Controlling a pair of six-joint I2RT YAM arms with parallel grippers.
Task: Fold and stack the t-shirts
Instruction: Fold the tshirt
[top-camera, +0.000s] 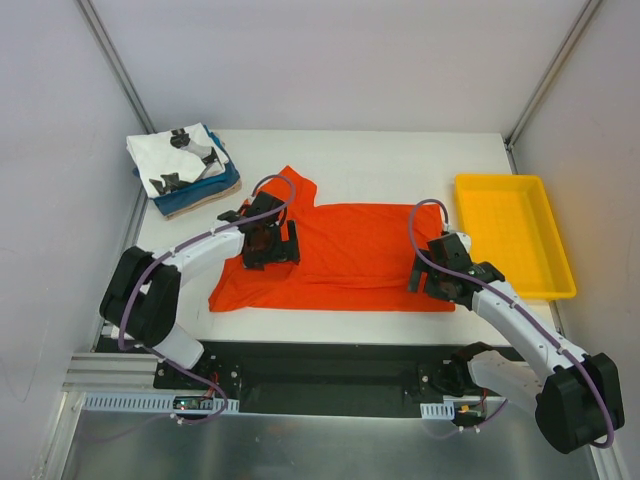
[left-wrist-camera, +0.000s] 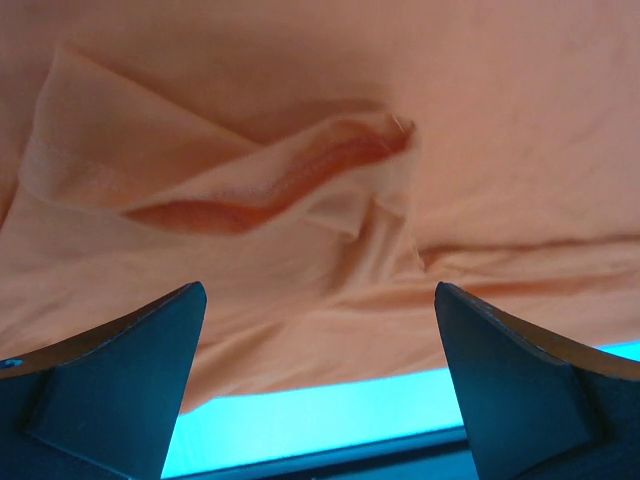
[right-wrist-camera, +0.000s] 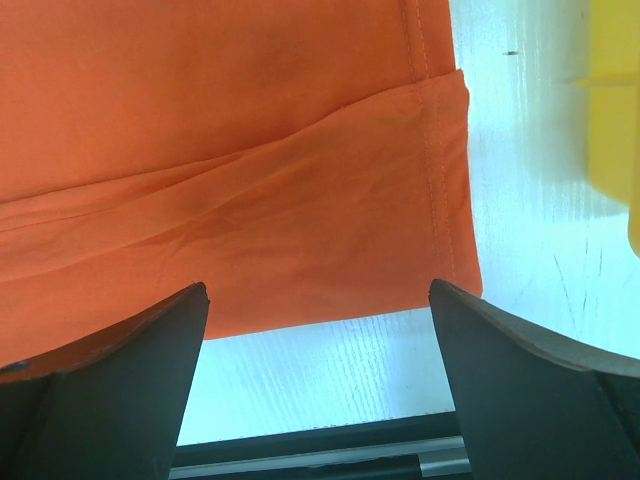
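While bright orange-red cloth tee (top-camera: 350, 255) lies flat on white table (top-camera: 400, 160), long way running 9 to 3 o'clock, left gripper (top-camera: 268, 245) sits over 9 o'clock end, right gripper (top-camera: 432, 275) over 3 o'clock hem. Both grippers wide apart, holding nothing.

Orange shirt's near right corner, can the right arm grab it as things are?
Probably yes. The right gripper hovers open by that corner of the orange shirt, nothing covers it, and the yellow tray sits aside.
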